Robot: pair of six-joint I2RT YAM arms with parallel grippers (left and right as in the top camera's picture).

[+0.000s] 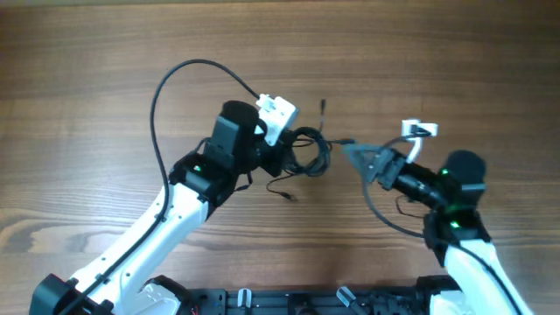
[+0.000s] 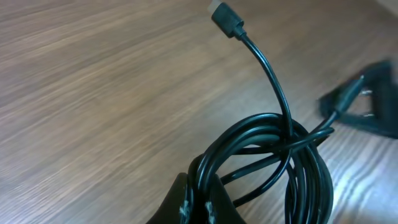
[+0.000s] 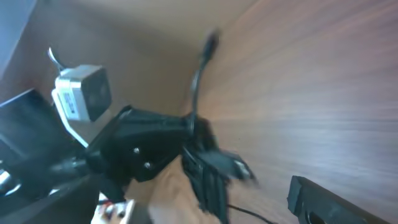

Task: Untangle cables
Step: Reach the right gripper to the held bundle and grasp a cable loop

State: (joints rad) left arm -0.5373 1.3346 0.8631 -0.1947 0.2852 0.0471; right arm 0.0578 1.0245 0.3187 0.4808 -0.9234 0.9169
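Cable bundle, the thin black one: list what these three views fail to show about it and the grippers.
- Left wrist: the thin black cable bundle runs off the bottom edge beside the left gripper, so its lower loops are cut off.
- Overhead: the knot is too small to trace.
- Right wrist: motion blur hides whether the right gripper is open or touches a strand.

Robot lab or test bench, most likely. A wood-grain table shows in every view. The left arm and right arm, both white and black, rise from a black mounting rail at the near edge. There is a white module by the left wrist (green status lights glow on both arms). A black cable bundle sits between them. The room beyond the table can't be told.
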